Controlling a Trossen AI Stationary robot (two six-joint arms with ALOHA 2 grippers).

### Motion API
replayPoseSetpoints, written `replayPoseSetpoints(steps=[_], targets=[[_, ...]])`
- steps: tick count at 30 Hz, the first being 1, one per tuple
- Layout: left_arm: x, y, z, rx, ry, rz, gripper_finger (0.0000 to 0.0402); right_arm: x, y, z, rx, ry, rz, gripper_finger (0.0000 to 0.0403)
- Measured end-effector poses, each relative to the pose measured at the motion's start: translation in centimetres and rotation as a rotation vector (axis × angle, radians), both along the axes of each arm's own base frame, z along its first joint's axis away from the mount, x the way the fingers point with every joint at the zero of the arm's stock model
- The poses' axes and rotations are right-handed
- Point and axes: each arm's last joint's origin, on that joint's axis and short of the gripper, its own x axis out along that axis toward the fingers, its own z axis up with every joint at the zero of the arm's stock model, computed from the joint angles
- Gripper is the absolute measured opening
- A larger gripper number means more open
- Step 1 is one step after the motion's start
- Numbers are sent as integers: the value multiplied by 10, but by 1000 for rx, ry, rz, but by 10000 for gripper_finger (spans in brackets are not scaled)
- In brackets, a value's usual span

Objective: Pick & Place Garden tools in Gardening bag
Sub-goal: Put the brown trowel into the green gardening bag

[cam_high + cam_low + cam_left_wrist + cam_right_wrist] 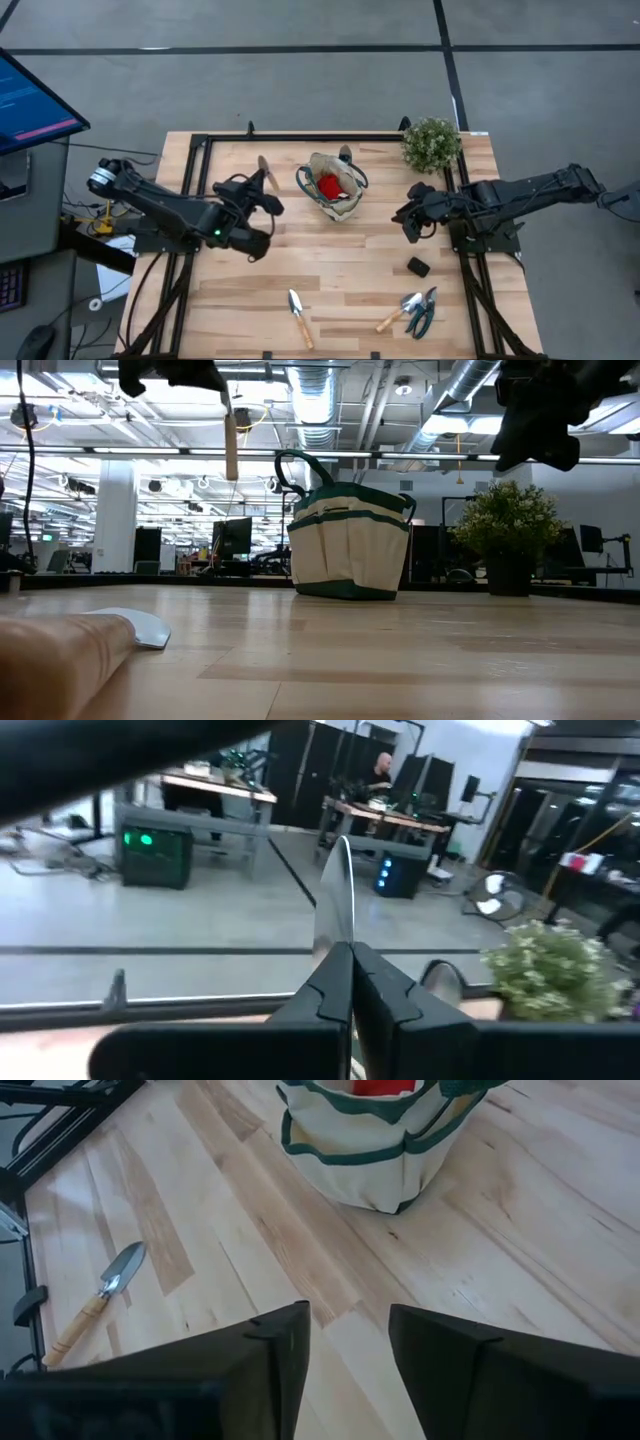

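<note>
My left gripper (268, 193) is up in the air left of the gardening bag (335, 192), shut on a trowel (265, 170) with a silver blade and a pale wooden handle. The beige bag stands upright on its base at the table's far middle, with the red glove (328, 185) inside. My right gripper (408, 222) hovers open and empty to the right of the bag. Another trowel (298, 315), a further wooden-handled tool (400, 312) and the dark-handled shears (424, 312) lie flat near the front edge. My left gripper pinches the trowel between its two shut fingers, near the base of the blade (342, 935). The silver blade sticks out past the fingertips. The wooden handle (231, 448) hangs straight down below the gripper. The trowel is lifted well clear of the table.
A bushy potted plant (431, 143) stands at the far right corner. A small black block (418, 267) lies right of centre. A black frame runs along the table's left, far and right sides. Bare wood lies between the bag and the tools at the front.
</note>
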Motion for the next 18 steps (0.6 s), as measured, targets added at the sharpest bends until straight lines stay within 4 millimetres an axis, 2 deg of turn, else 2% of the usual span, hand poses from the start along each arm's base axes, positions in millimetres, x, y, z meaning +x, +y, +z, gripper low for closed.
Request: replayPoseSetpoints(steps=[4, 9, 14, 18], targets=[[-7, -4, 12, -69, -35, -78, 0, 0, -3, 0, -14, 3, -4, 128], [4, -2, 33, -142, 47, -295, 0, 1, -7, 0, -34, 3, -10, 129], [13, 4, 64, -19, 38, -536, 0, 1, -10, 0, -59, 9, -3, 128], [10, 12, 79, 112, 45, -626, 0, 2, -11, 1, -77, 10, 5, 128]])
